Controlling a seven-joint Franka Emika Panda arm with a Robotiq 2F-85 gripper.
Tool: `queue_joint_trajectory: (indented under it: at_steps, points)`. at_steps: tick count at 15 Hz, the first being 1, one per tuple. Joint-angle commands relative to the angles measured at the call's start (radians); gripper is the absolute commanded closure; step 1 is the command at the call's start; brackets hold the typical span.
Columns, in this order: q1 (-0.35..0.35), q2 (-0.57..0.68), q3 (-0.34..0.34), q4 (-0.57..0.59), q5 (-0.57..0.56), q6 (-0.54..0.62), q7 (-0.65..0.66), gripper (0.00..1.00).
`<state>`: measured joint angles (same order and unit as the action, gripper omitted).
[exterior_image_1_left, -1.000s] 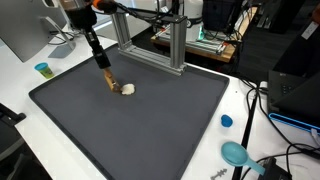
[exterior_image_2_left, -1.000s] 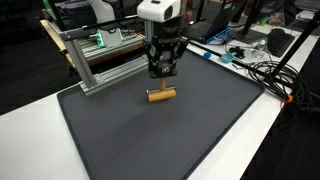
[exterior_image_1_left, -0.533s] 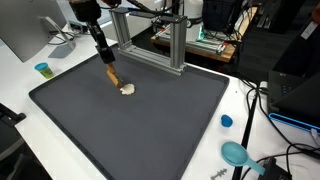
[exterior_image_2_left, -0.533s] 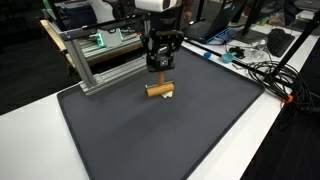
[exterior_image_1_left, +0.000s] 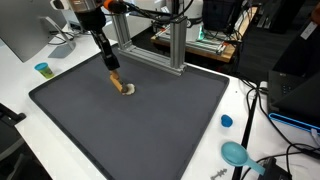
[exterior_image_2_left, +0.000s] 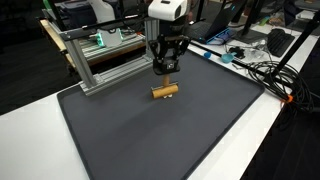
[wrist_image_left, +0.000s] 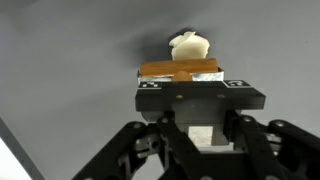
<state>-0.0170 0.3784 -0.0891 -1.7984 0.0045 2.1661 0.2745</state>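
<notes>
- Wood in the grip: a short wooden roller (exterior_image_2_left: 164, 90) lies crosswise at the tips of the tool (exterior_image_2_left: 165, 78), whose jaws are closed in on it from both sides.
- From the wrist view, the roller spans the gap between the two fingertips. A cream-white lump (wrist_image_left: 188, 44) sits just beyond it, on the side away from the tool.
- In an exterior view the lump (exterior_image_1_left: 128, 90) shows at the roller's end farthest from the tool, on the dark grey mat (exterior_image_1_left: 150, 130). Whether the roller touches the mat cannot be told.
- The tool hangs from above, over the part of the mat nearest the aluminium frame (exterior_image_1_left: 175, 45), which stands just behind it.
- Well apart from the tool, on the white desk (exterior_image_1_left: 14, 88), a small teal cup (exterior_image_1_left: 42, 69) stands off one edge of the mat. A blue cap (exterior_image_1_left: 226, 121) and a teal scoop (exterior_image_1_left: 236, 153) lie off the opposite edge.
</notes>
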Motion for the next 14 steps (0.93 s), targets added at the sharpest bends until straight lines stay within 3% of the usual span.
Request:
queue_joint_trajectory:
  at_steps: [1,14]
  points:
    - [0.009,0.008,0.002,0.021,-0.019,-0.037,0.001,0.78]
    - [-0.003,0.168,0.024,0.222,-0.002,-0.302,-0.126,0.78]
